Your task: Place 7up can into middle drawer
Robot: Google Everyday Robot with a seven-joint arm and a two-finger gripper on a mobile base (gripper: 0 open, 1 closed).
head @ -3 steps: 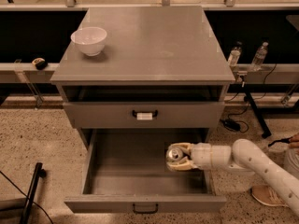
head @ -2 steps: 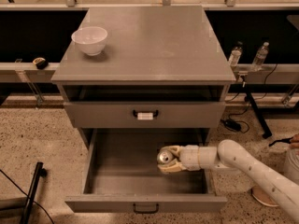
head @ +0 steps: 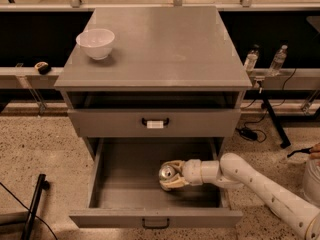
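Note:
The middle drawer (head: 150,218) is pulled wide open below the cabinet, grey and deep, with a dark bar handle on its front. My gripper (head: 171,175) reaches in from the right, over the drawer's right wall, and is opening around the 7up can (head: 167,172). The can is silvery, and its pull-tab top faces up and to the left. It sits low inside the drawer, right of the middle, at or just above the floor.
A white bowl (head: 95,43) stands on the cabinet top (head: 165,44) at the back left. The drawer above (head: 154,122) is shut and has a white tag on its handle. Two plastic bottles (head: 251,59) stand on a rail to the right. Cables lie on the floor at right.
My gripper has moved left and a little lower inside the open drawer, carrying the can with it. The arm reaches further in.

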